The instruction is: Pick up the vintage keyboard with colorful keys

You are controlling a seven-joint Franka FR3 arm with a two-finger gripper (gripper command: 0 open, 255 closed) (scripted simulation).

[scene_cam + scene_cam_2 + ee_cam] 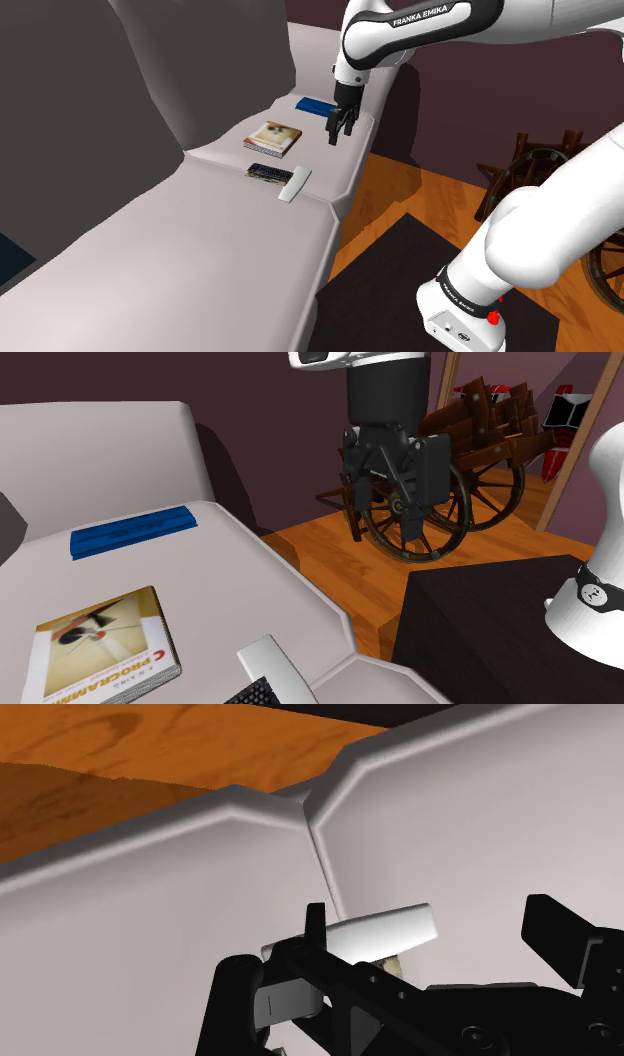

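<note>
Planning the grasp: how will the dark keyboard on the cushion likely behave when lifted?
The keyboard looks flat, thin and rigid, so it probably stays stiff and won't roll. It lies low on the grey cushion, so gripping its edges may be awkward.

white bar (pixel 295 184) just beside keyboard (pixel 268 174), book (pixel 273 138) near

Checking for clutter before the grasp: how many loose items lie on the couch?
4: a blue slab farthest from the shoulder camera, a book next, then the keyboard with a white bar beside it. More may be hidden out of frame.
</note>
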